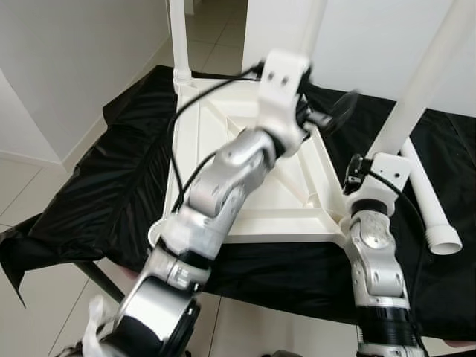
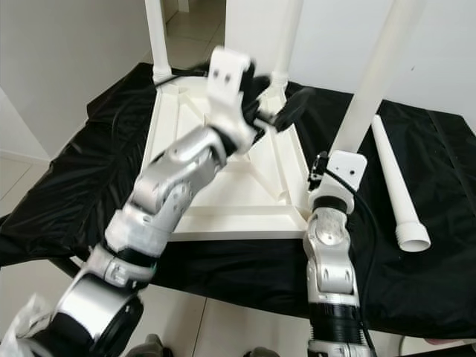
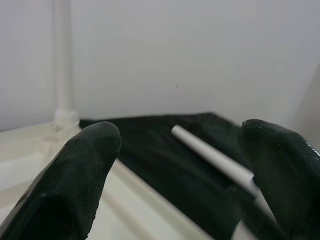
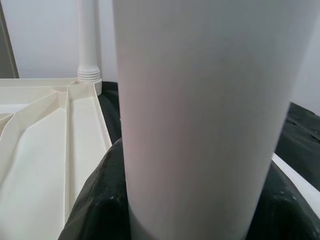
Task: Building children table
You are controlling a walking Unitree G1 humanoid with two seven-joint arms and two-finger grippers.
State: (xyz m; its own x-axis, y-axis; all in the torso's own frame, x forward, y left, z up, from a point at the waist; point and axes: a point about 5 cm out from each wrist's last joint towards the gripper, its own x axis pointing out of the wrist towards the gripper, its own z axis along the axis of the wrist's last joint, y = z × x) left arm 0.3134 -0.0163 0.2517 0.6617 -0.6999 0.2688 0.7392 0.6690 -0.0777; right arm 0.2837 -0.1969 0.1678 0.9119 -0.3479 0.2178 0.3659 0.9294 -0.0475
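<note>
On the black cloth (image 1: 89, 193), the right gripper (image 2: 349, 160) clamps a leg (image 2: 375, 82); the left gripper (image 1: 327, 111) gapes empty.

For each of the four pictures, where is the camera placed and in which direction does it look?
Left eye view: on the head, looking forward and down at the upturned tabletop on black cloth; both silver arms show.
Right eye view: same head, same scene, with the loose leg lying on the cloth.
Left wrist view: along the open left hand toward the loose leg.
Right wrist view: along the right hand, shut on an upright leg.
Shared: both wrist views show the tabletop.
</note>
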